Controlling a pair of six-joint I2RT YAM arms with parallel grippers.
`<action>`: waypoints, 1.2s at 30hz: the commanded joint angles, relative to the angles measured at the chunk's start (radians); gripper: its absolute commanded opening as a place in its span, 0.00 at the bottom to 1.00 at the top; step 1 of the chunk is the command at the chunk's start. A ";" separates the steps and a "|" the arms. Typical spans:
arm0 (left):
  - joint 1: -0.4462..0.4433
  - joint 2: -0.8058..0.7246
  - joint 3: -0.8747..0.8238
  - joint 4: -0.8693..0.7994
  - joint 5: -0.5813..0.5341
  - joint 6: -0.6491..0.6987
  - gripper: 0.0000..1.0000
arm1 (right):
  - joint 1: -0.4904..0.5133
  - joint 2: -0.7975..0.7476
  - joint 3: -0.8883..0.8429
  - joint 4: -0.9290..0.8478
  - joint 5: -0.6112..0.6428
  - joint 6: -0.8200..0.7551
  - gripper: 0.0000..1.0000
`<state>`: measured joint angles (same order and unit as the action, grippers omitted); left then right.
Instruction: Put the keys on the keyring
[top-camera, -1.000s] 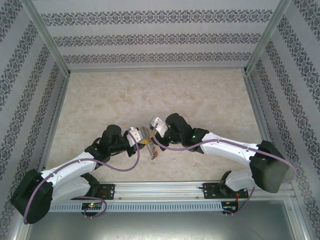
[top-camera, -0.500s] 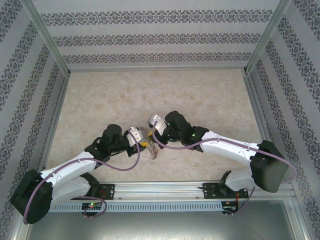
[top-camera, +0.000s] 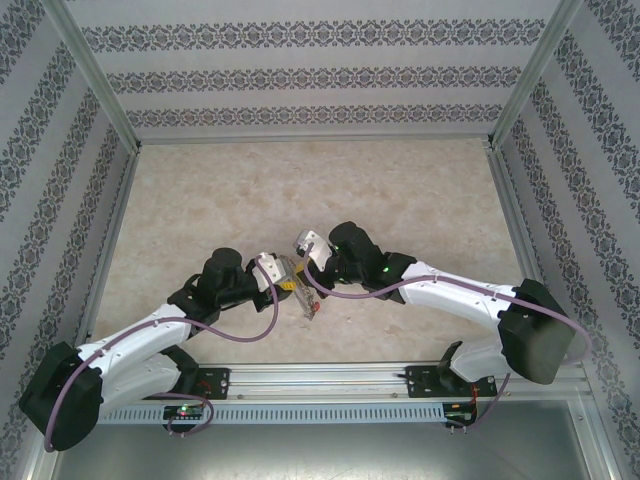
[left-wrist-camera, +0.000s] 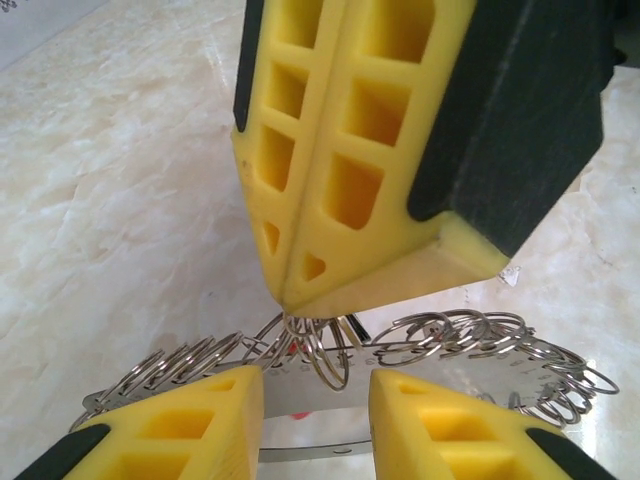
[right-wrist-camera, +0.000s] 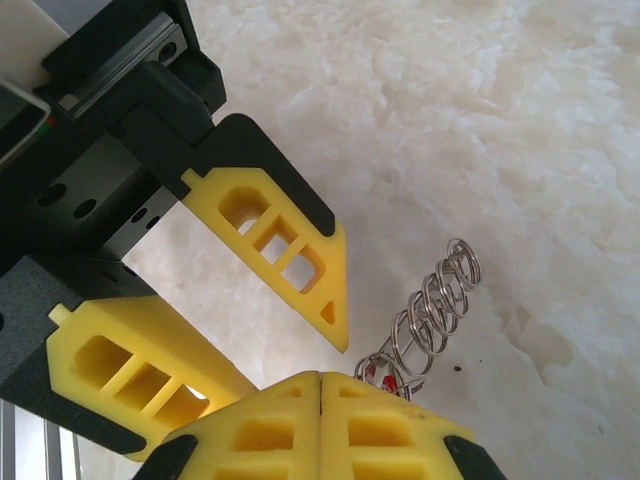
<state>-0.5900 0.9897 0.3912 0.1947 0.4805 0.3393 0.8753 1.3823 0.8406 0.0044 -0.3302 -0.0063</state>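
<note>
Keyring (left-wrist-camera: 450, 335), partly hidden, is pinched by right tool (left-wrist-camera: 288, 305); left tool (left-wrist-camera: 316, 395) stands spread apart.

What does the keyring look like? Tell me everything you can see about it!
The keyring is thin, shiny grey wire, its rim crowded with many small round loops that overlap like a spring. It stretches sideways over the pale marbled table. The right gripper is shut on a bunch of its loops near the middle, and the rest fan out to both sides.
</note>
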 joint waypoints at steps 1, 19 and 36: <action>-0.013 -0.015 0.023 0.005 -0.025 0.008 0.34 | 0.013 -0.006 0.032 0.021 -0.023 -0.023 0.00; -0.014 0.020 0.046 -0.030 -0.003 0.027 0.25 | 0.014 -0.008 0.031 0.023 -0.032 -0.030 0.00; -0.013 0.033 0.056 -0.021 0.028 0.030 0.09 | 0.014 -0.014 0.026 0.020 -0.024 -0.032 0.00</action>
<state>-0.5900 1.0233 0.4175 0.1795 0.4923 0.3607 0.8753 1.3823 0.8410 0.0044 -0.3389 -0.0292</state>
